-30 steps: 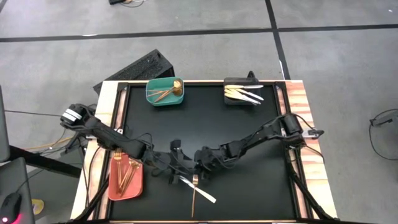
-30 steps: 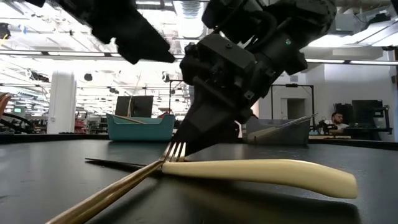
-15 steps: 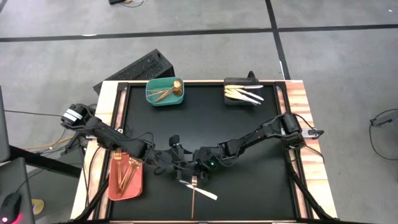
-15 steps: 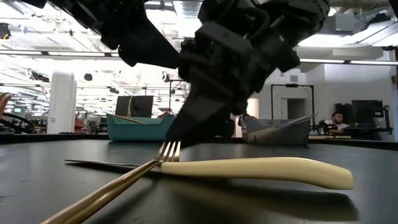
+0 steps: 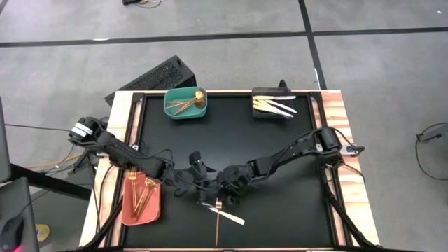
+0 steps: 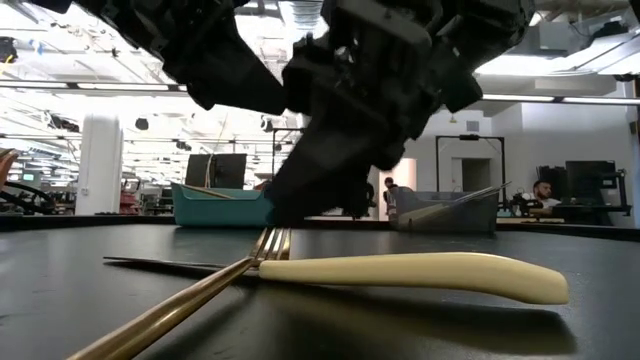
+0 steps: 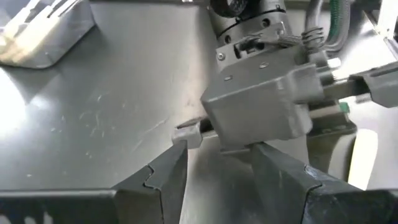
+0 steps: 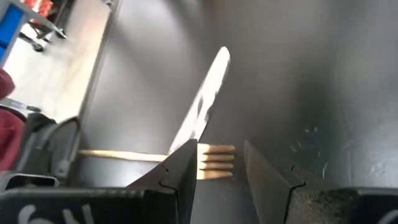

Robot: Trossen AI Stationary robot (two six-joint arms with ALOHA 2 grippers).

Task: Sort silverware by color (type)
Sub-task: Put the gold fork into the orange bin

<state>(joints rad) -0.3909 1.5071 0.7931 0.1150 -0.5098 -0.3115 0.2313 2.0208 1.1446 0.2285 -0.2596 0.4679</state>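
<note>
Gold fork (image 5: 218, 218) crossed with white-handled knife (image 5: 227, 215) at table's near edge | right gripper (image 8: 217, 163) spread just above tines, empty | left gripper (image 7: 217, 163) spread alongside | step: reaching | next: descend, pinch fork.

1. This is a big robot lab or workshop.
2. The floor (image 5: 364, 105) is grey with dark tape lines.
3. Long ceiling lights (image 6: 60, 85) shine over the wide room.
4. A person (image 6: 541, 194) sits far back near dark screens (image 6: 585, 178).
5. Cables (image 5: 430, 136) lie beside the bench (image 5: 280, 175).
</note>
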